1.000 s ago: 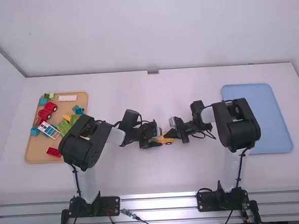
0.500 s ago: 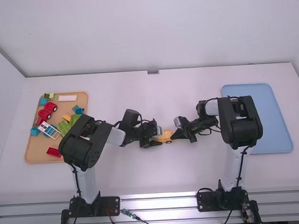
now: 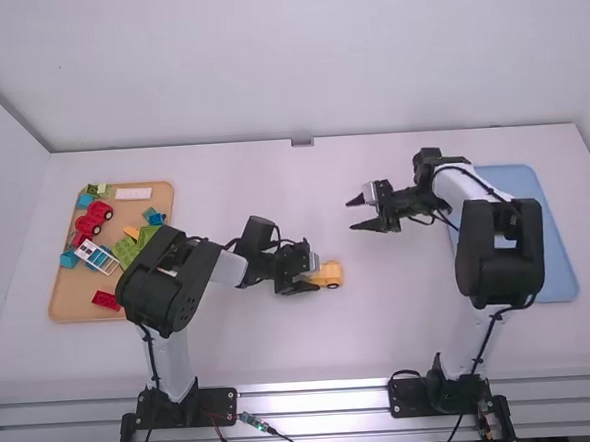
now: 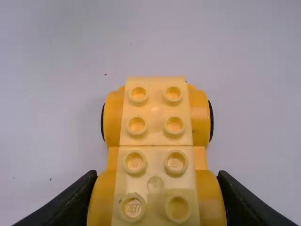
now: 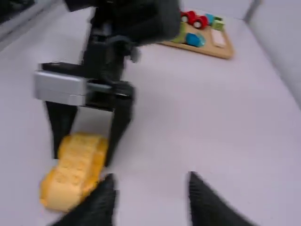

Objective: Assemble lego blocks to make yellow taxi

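The yellow taxi (image 4: pixel 156 111) is pinched by the left claw (image 3: pixel 313 276), one finger against each side of its near end. Pale yellow studded bricks run along its top, and black wheels show at the sides of its other end. It sits low over the white bench (image 3: pixel 283 347), probably touching it, though the high view makes that hard to tell. The right claw (image 3: pixel 351 215) has its fingers spread, to the right of the taxi and farther from the arm bases, apart from it. Farther out, well to the right of the taxi, a blue tray (image 3: pixel 562 260) lies partly beneath the right arm. Well to the left of the taxi is a tan tray (image 3: pixel 71 297) with red wheeled pieces (image 3: pixel 100 211), green blocks (image 3: pixel 126 253), a red brick (image 3: pixel 107 301) and a white-and-blue ladder-like piece (image 3: pixel 97 256).
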`<state>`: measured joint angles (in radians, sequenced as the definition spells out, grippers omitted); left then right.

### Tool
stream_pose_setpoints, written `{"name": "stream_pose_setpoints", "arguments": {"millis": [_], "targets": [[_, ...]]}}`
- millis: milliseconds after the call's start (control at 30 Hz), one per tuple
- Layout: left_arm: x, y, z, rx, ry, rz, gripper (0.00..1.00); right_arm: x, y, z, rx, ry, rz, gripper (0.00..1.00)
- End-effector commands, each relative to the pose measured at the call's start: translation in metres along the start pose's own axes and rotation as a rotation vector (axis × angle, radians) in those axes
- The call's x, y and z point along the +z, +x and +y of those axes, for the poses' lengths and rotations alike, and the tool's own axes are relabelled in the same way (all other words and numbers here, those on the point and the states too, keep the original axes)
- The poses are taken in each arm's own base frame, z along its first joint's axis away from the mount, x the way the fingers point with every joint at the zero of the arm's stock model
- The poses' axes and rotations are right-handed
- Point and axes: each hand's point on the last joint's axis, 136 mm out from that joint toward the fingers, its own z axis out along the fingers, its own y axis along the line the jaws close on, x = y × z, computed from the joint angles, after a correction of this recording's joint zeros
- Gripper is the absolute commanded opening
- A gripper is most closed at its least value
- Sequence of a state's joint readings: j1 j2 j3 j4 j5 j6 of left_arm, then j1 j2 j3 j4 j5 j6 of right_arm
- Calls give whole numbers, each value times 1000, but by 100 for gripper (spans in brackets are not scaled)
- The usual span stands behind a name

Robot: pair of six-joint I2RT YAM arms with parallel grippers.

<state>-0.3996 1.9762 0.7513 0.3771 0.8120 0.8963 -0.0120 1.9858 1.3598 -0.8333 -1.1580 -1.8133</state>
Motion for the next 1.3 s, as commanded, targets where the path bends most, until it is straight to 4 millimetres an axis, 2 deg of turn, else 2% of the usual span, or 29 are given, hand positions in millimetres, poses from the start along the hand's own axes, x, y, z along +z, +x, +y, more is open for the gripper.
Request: {"name": "stream_pose_setpoints", "arguments": {"millis": [0, 100, 133, 200, 300, 333, 367, 400, 533, 633, 767, 800, 867, 900, 967, 1067, 1100, 1133, 1167, 1200, 1233, 1267], "targets": [[3, 12, 0, 11, -9, 49, 3, -10, -8, -22, 161, 59, 75, 99], [3, 9, 4, 9, -7, 50, 11, -9, 4, -45, 280, 149, 180, 99], [3, 8, 5, 3, -3, 55, 20, -9, 8, -53, 321, 187, 223, 99], [3, 9, 7, -3, -4, 66, 27, -8, 9, -57, 343, 211, 245, 99], [2, 13, 13, -28, -10, 120, 63, -6, 16, -63, 388, 289, 336, 99], [2, 14, 14, -31, -10, 126, 67, -7, 18, -65, 399, 310, 353, 99], [1, 13, 15, -36, -9, 132, 78, -8, 21, -68, 420, 343, 376, 99], [0, 11, 17, -44, -5, 143, 99, -10, 29, -74, 462, 431, 431, 99], [-5, 1, 23, -58, 3, 157, 99, -4, 24, -67, 462, 492, 447, 99], [-15, -8, 28, -78, 5, 191, 99, -8, 25, -65, 504, 552, 449, 99], [-50, -31, 37, -119, -8, 293, 99, -26, 39, -58, 598, 688, 509, 99], [-52, -32, 37, -118, -8, 296, 99, -26, 40, -58, 598, 692, 512, 99], [-78, -47, 41, -90, -13, 350, 99, -30, 45, -52, 620, 723, 526, 99], [-98, -55, 48, -81, -42, 380, 99, -30, 45, -49, 619, 718, 523, 99], [-115, -60, 60, -96, -95, 407, 99, -30, 45, -49, 617, 722, 521, 99], [-176, -64, 115, -297, -377, 448, 99, -31, 43, -51, 610, 729, 515, 99], [-189, -63, 124, -339, -427, 447, 99, -32, 42, -52, 608, 731, 514, 99], [-210, -61, 139, -409, -508, 439, 99, -32, 41, -53, 605, 733, 513, 99], [-222, -59, 146, -446, -547, 431, 99, -32, 41, -53, 604, 735, 513, 99], [-242, -56, 157, -515, -610, 410, 99, -33, 41, -54, 603, 736, 514, 99], [-252, -54, 161, -548, -637, 400, 99, -32, 41, -54, 603, 736, 512, 99], [-275, -47, 170, -615, -700, 377, 99, -32, 40, -55, 599, 737, 507, 99]]}}
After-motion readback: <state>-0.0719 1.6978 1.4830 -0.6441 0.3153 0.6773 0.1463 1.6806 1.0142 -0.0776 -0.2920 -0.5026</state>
